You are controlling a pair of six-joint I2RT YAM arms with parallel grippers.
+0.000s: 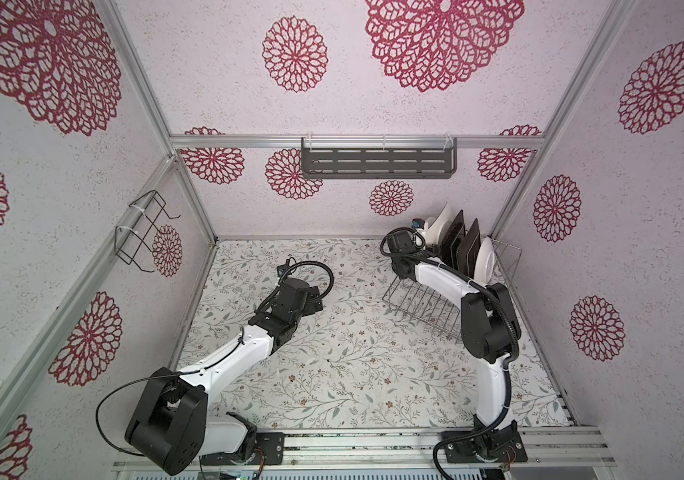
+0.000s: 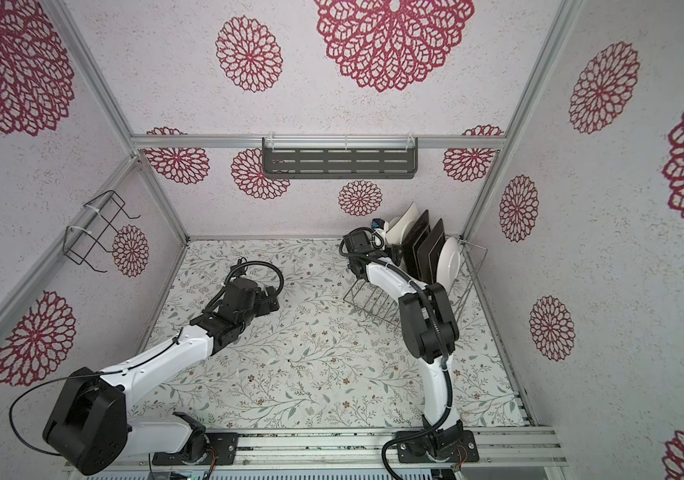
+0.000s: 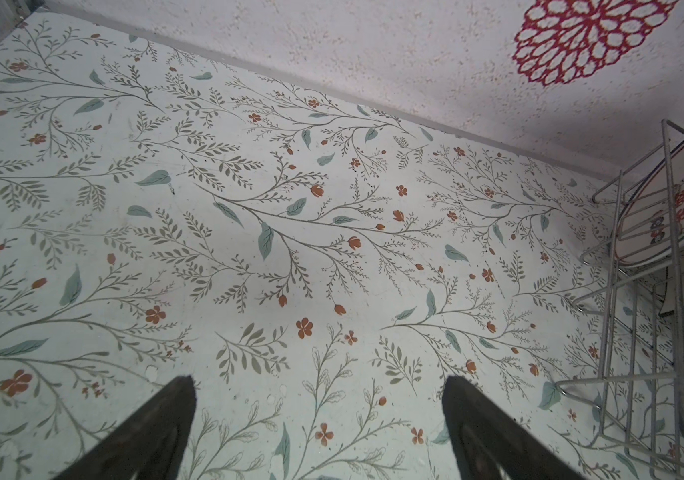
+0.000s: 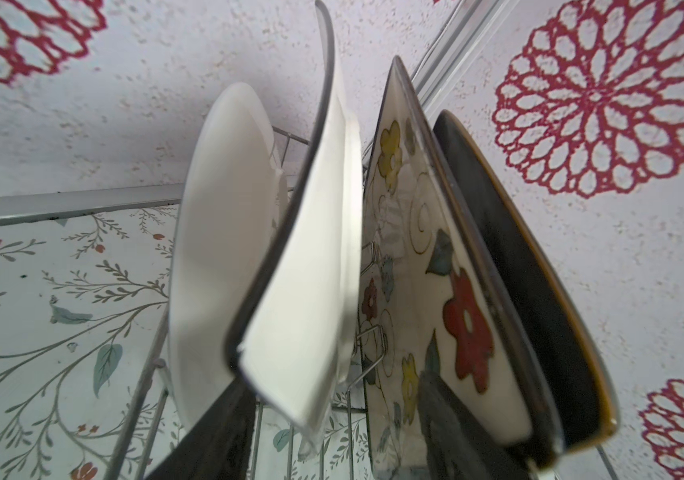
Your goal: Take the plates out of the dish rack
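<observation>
Dark fingers of the right gripper (image 4: 336,378) rise from the bottom centre of the right wrist view. They are parted, one on each side of the lower corner of the square white plate (image 4: 302,270). A gap shows on the right side, so I judge the plate is not clamped yet.

Just left of it stands a round white plate (image 4: 215,249). Just right stand a flowered square plate (image 4: 427,266) and then a dark-backed plate (image 4: 539,291), all leaning close together.

The risks, as I see them:
- The right finger stands very near the flowered face and may push it when the jaws shut.
- A hold on one corner only may let the plate swing, strike its neighbours or catch a prong (image 4: 375,332).

The left gripper (image 3: 319,380), wide open and empty, hovers over the table (image 3: 248,208).

Farther back, at centre right of both top views, the dish rack (image 1: 415,303) holds five plates standing. Being light wire, it may be dragged along.
</observation>
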